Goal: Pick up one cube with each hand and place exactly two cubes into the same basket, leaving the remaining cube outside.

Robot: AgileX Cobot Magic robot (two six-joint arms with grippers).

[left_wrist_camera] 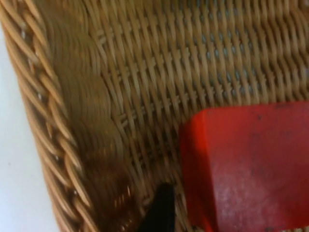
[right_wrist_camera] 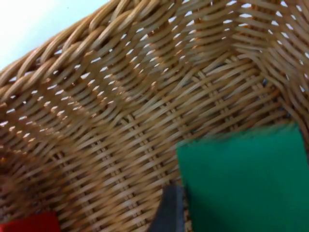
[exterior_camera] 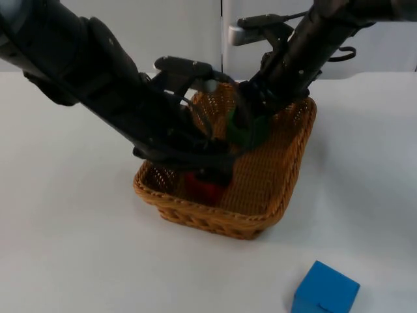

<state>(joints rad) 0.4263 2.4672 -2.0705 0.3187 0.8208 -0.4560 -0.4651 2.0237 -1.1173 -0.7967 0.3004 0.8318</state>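
From the top, both arms reach down into the woven basket [exterior_camera: 287, 176] in the middle. The left gripper [exterior_camera: 207, 175] is open at the red cube [exterior_camera: 203, 189] near the front. The right gripper [exterior_camera: 247, 127] is open at the green cube [exterior_camera: 242, 130] behind it. The blue cube [exterior_camera: 324, 290] sits outside on the white table [exterior_camera: 71, 248], at the lower right.

The left wrist view has the red cube [left_wrist_camera: 248, 169] close to the basket's wicker [left_wrist_camera: 145, 72] wall.

The right wrist view has the green cube [right_wrist_camera: 246, 179] against the weave [right_wrist_camera: 120, 111].

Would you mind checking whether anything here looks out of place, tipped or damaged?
Nothing stands out. The woven wicker basket sits upright and intact; the red cube and the green cube rest inside it, and the blue cube lies outside on the white table.
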